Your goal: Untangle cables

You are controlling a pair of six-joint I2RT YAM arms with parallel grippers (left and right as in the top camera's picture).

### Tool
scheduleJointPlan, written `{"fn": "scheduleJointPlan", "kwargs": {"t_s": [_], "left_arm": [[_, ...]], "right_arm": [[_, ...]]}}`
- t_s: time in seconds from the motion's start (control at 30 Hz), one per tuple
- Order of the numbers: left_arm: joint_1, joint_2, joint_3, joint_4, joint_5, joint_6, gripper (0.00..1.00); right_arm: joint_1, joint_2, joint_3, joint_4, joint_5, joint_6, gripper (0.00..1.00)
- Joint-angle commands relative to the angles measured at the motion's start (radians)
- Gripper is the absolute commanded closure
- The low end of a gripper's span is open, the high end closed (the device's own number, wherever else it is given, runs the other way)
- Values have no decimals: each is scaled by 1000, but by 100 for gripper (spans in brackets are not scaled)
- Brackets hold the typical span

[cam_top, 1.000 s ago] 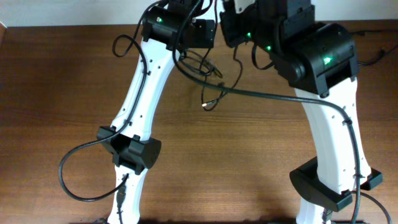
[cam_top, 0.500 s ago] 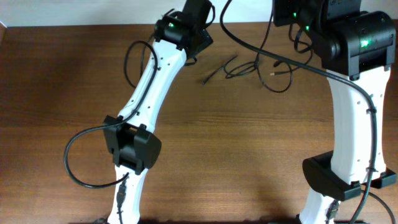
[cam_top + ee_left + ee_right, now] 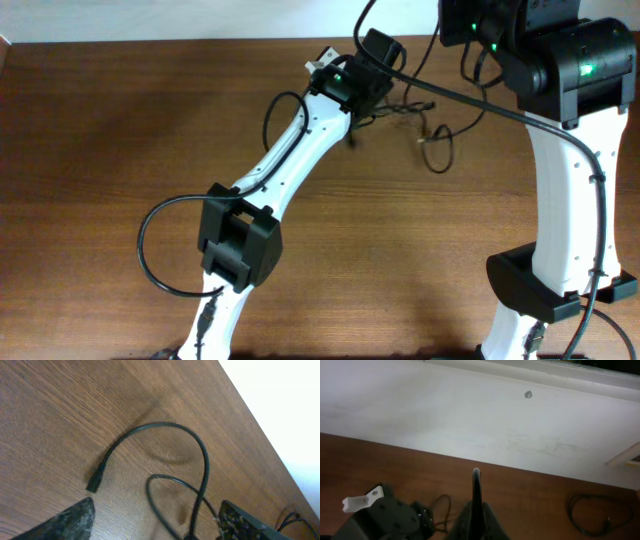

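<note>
Two thin black cables [image 3: 437,152] lie crossed on the brown table near its far edge, between my arms. In the left wrist view one cable [image 3: 172,426] curves in an arc to a small plug [image 3: 94,482], and a second strand crosses it. My left gripper [image 3: 155,522] is open well above them, with the crossed strands still below its fingers; in the overhead view it [image 3: 384,60] sits just left of the cables. My right gripper [image 3: 475,512] is shut on a thin black cable end that sticks up from its fingers. In the overhead view it is out of the picture.
The white wall runs just behind the table's far edge [image 3: 535,472]. A loose black cord loop [image 3: 590,515] lies at the far right. Thick arm wires [image 3: 470,100] hang over the cables. My left arm's elbow [image 3: 240,245] and right arm base [image 3: 545,285] stand in front.
My left arm has swung right and down over the cables. Earlier my right arm pulled back to the right, dragging the cables with it; the loop has shifted slightly since.
</note>
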Motion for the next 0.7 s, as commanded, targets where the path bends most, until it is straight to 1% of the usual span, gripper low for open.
{"fn": "scheduleJointPlan", "kwargs": {"t_s": [0.0, 0.07, 0.13, 0.2, 0.3, 0.43, 0.47, 0.5, 0.53, 0.57, 0.63, 0.67], "left_arm": [[-23, 74, -7, 0, 63, -9, 24], [-23, 100, -7, 13, 95, -10, 13], [-24, 114, -7, 43, 126, -10, 14], [-30, 130, -7, 127, 175, -41, 14], [-34, 132, -7, 240, 237, -42, 14], [-39, 132, -7, 264, 244, -42, 15], [-42, 134, -7, 264, 244, -42, 16], [-48, 134, -7, 264, 244, -43, 20], [-60, 135, -7, 265, 243, -42, 28], [-67, 135, -7, 268, 241, -42, 30], [-85, 137, -7, 268, 226, -42, 30], [-95, 138, -7, 268, 209, -42, 43]], "right_arm": [[0, -21, 19, 5, 20, 11, 96], [0, -21, 19, 5, 21, 11, 96], [0, -21, 19, 12, 70, 11, 96], [0, -21, 19, 10, 105, 11, 96], [0, -21, 19, -2, 105, 11, 96], [0, -21, 19, -2, 105, 11, 96], [0, -21, 19, -2, 105, 11, 96], [0, -21, 19, -2, 105, 11, 96], [0, -21, 19, -2, 105, 11, 96], [0, -21, 19, -3, 105, 11, 96], [0, -21, 19, -5, 105, 11, 96], [0, -21, 19, -8, 105, 11, 96]]}}
